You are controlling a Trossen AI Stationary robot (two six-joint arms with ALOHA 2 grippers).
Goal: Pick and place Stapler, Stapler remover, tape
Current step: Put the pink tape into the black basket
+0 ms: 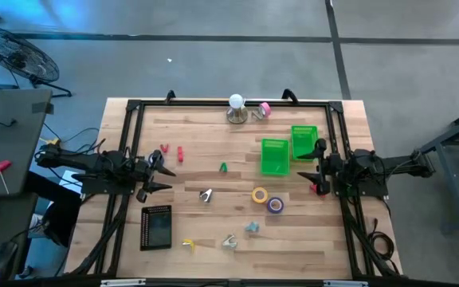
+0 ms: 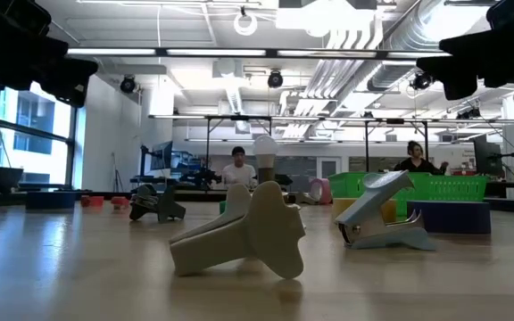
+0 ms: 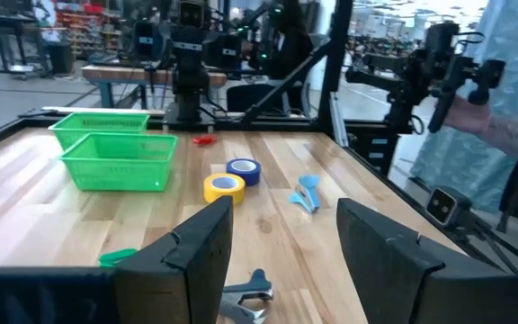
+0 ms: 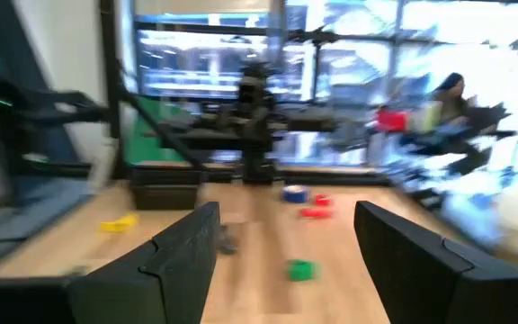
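Tape rolls lay scattered on the wooden table (image 1: 213, 239) and none had reached a bin, as far as I could see: the yellow roll (image 1: 260, 194) and the purple-blue roll (image 1: 275, 205) sat touching each other near the middle, and a pink roll (image 1: 264, 109) rested at the far edge beside a lamp-like thing (image 1: 236, 108). Staple removers were loose too, a grey one (image 1: 205, 195) near the centre, a pale one (image 1: 229, 241) and a bluish one (image 1: 252, 228) toward the near edge. Both green bins (image 1: 275, 156) looked empty from above, so I judged the job hardly begun, with everything left to collect. I could not pick out the stapler for certain.

Neither arm was at work. The left gripper (image 1: 156, 173) hung at the table's left side, its fingers (image 3: 196, 252) parted with nothing between them. The right gripper (image 1: 315, 169) waited at the right side just beside the bins, jaws likewise spread wide and holding nothing.
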